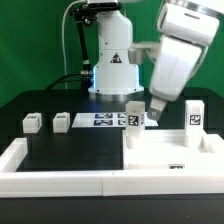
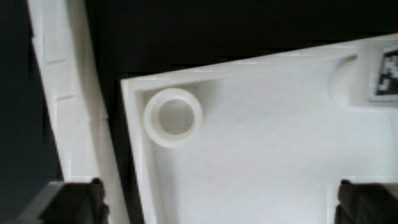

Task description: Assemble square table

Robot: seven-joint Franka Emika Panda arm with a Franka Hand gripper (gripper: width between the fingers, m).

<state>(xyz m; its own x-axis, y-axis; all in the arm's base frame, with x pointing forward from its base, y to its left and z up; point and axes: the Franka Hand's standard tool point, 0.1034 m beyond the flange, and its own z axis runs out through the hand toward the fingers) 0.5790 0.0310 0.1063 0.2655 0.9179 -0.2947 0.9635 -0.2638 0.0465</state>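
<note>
Black table [image 1: 60, 150]: slab [image 1: 170, 150] lay beside wall [image 1: 60, 182].
Gripper [image 1: 157, 110]: stood wide open, empty.
Risk: careless descent could topple nearby leg [image 1: 134, 117].

square table slab [image 2: 267, 140]: white plastic, smooth, matt | tabletop [image 1: 70, 150]: black, matt

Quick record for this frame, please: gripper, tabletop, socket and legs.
gripper: open, empty, over a slab corner
square slab: lying flat beside the border wall
corner socket: empty
leg blocks: four; two lie at the exterior view's left, two stand upright by the slab's far edge
</note>
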